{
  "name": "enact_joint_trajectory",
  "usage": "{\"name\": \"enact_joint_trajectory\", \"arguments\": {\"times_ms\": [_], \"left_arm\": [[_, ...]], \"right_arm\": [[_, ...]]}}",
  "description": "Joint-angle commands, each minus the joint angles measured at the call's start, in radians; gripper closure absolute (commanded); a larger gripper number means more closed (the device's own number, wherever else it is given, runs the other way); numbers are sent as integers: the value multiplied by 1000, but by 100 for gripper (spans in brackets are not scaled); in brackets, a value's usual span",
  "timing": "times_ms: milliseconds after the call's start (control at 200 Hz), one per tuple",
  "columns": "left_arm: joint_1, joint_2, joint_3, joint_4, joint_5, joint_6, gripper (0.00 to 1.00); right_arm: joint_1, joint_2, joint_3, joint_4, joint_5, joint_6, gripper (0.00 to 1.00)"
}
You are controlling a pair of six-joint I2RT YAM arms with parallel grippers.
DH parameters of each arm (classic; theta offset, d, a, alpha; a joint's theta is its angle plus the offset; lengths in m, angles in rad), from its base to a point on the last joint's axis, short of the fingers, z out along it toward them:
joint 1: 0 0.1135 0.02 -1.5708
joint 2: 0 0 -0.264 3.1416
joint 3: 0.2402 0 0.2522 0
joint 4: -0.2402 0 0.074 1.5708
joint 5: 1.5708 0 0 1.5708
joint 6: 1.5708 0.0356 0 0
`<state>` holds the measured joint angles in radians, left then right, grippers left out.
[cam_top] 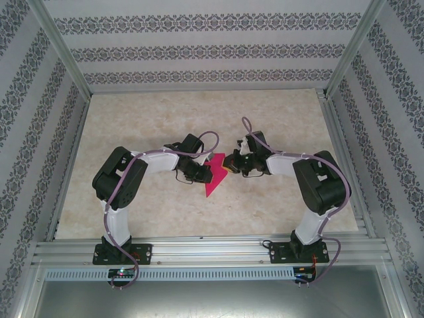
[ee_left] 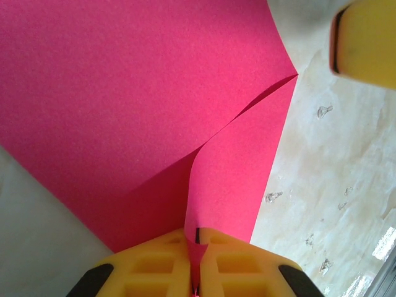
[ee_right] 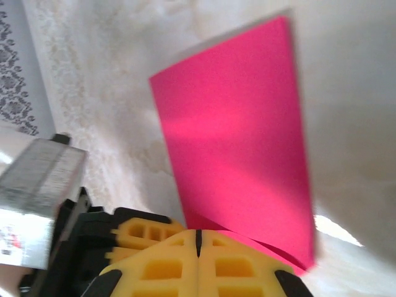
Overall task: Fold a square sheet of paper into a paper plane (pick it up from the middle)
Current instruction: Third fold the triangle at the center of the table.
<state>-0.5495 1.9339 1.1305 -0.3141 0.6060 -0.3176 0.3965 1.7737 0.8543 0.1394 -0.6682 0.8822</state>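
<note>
Yellow-fingered left gripper (ee_left: 197, 240): we record its jaws slightly open around a fold of the square sheet of paper (ee_left: 124, 93) (middle of the table (cam_top: 165, 119), between the two grippers). Right gripper (ee_right: 198, 238): jaws together, just beside the sheet. Grey block (ee_right: 37, 179): label blurred, unreadable.

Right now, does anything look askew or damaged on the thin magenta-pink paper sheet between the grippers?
No tears visible. The thin magenta-pink paper sheet, between the left gripper's slightly open jaws, is folded loosely: near the left gripper its layers curve apart instead of lying flat.
</note>
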Motion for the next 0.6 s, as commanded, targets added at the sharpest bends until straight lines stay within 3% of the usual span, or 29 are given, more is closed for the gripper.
{"name": "enact_joint_trajectory", "arguments": {"times_ms": [0, 340, 475, 595], "left_arm": [[4, 39, 7, -89, -47, 32, 88], [5, 11, 32, -109, -44, 26, 83], [6, -56, 32, -137, -86, 7, 75], [11, -172, 1, -147, -220, -86, 62]], "right_arm": [[25, 46, 28, -5, -6, -15, 98], [32, 122, -40, 92, 53, 30, 99], [48, 118, -94, 160, 97, 91, 99], [78, 106, -123, 204, 139, 146, 99]]}}
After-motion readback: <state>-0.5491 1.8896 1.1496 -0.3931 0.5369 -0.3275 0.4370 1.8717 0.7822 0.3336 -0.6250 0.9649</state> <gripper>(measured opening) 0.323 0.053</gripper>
